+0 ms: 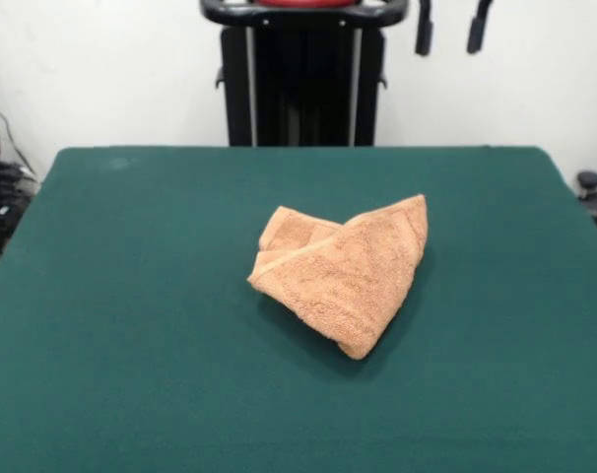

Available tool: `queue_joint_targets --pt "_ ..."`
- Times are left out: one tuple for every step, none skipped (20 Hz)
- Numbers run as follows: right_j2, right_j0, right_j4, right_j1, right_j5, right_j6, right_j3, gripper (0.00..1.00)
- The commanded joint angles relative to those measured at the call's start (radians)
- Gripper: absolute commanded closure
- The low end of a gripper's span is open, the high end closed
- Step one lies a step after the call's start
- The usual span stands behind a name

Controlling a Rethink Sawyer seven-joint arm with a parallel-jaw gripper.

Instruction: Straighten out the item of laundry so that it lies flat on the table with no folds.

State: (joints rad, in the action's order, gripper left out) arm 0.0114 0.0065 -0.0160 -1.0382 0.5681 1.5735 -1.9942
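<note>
The orange-tan towel (343,271) lies a little right of the middle of the green table (131,315). It is folded over itself into a rough wedge, with one corner pointing toward the near edge and a doubled layer showing at its far left. A band stripe runs along its far right edge. I see no white label. My gripper (451,30) hangs at the top edge, high above the table's far side and well away from the towel. Its two black fingertips (424,34) stand apart with nothing between them.
The black pedestal (303,84) stands behind the table's far edge. Cables and dark gear (1,202) sit off the table's left side. A small black object (589,182) sits off the right side.
</note>
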Motion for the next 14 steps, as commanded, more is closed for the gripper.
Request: queue_joint_targets --pt "-0.003 0.025 -0.029 0.223 0.054 0.203 0.202 0.0" --pt "-0.003 0.027 -0.025 0.238 0.055 0.205 0.219 0.0" --pt "-0.008 0.029 -0.017 0.25 0.031 0.208 0.198 0.0" --pt "-0.006 0.032 -0.014 0.262 0.03 0.21 0.21 0.0" --pt "-0.009 0.023 -0.011 0.284 0.034 0.202 0.237 0.0" --pt "-0.011 0.019 -0.001 0.299 0.039 0.203 0.249 0.0" --pt "-0.01 0.015 -0.002 0.314 0.039 0.198 0.269 0.0" --pt "-0.006 0.016 -0.001 0.327 0.036 0.2 0.284 0.0" --pt "-0.004 0.013 0.0 0.344 0.029 0.199 0.299 0.0" --pt "-0.004 0.009 0.004 0.354 0.027 0.199 0.309 0.0" --pt "-0.005 0.005 0.005 0.378 0.02 0.196 0.33 0.0" --pt "-0.002 0.002 0.007 0.387 0.018 0.198 0.339 0.0" --pt "-0.002 -0.001 0.007 0.397 0.019 0.195 0.352 0.0" --pt "-0.003 -0.007 0.009 0.402 0.019 0.191 0.358 0.0"
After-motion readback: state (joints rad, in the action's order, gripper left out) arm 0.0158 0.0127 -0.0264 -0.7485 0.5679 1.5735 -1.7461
